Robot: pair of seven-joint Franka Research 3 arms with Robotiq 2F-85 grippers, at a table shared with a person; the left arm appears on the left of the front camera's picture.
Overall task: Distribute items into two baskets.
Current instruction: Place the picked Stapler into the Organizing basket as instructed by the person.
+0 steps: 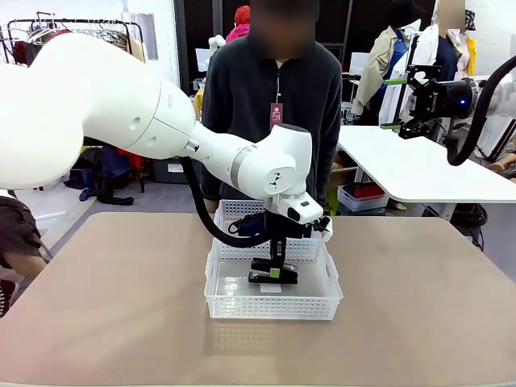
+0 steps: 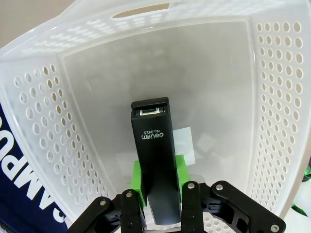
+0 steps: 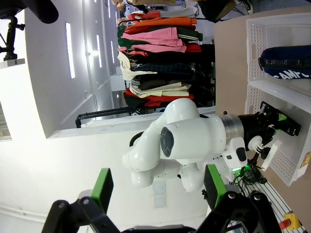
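Note:
My left gripper (image 1: pixel 274 268) reaches down into the near basket (image 1: pixel 242 305) and is shut on the black stapler (image 1: pixel 272 276), which hangs level close to the basket floor. In the left wrist view the green pads (image 2: pixel 138 180) clamp the stapler (image 2: pixel 153 145) over a white sticker (image 2: pixel 188 144) on the basket bottom. The navy pouch (image 2: pixel 17 182) shows through the basket's lattice wall (image 2: pixel 48 121); in the right wrist view it lies in the far basket (image 3: pixel 252 39). My right gripper (image 1: pixel 411 103) is raised at the right, open and holding nothing (image 3: pixel 156 187).
The far basket (image 1: pixel 232 211) touches the near one's back edge. A person (image 1: pixel 274 105) stands at the far side of the table (image 1: pixel 105 298). A white table (image 1: pixel 419 165) stands behind on the right.

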